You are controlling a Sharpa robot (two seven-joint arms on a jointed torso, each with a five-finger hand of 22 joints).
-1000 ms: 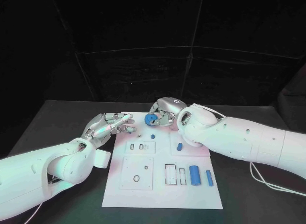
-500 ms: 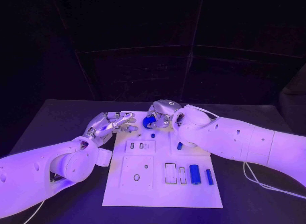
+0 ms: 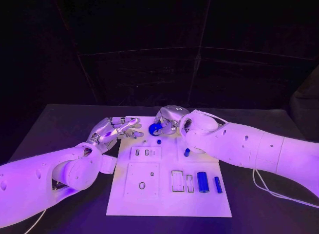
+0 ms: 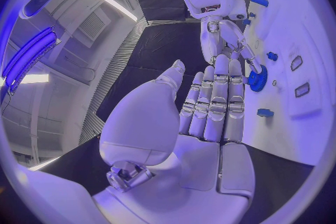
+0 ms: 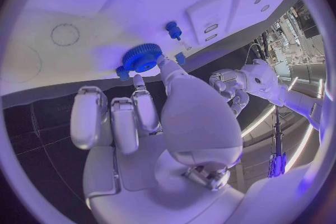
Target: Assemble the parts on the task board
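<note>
The white task board (image 3: pixel 170 195) lies in the middle of the black table. At its far end my right hand (image 3: pixel 169 120) pinches a blue gear (image 3: pixel 155 128) between thumb and fingers, low over the board. In the right wrist view the gear (image 5: pixel 142 57) sits at my fingertips against the white board (image 5: pixel 84 5), near a small blue peg (image 5: pixel 173 28). My left hand (image 3: pixel 116 128) hovers at the board's far left edge, fingers stretched out toward the gear and holding nothing. The left wrist view shows those straight fingers (image 4: pixel 217 103) just short of the gear (image 4: pixel 257 78).
A small blue peg (image 3: pixel 159 142) and a blue piece (image 3: pixel 186 152) stand mid-board. Two blue cylinders (image 3: pixel 202 182) (image 3: pixel 217 184) lie at the near right beside rectangular slots (image 3: pixel 178 181). Two inset plates with holes (image 3: pixel 143 180) occupy the left half.
My right hand has sunk a little toward the board with the gear. The left hand has hardly moved.
</note>
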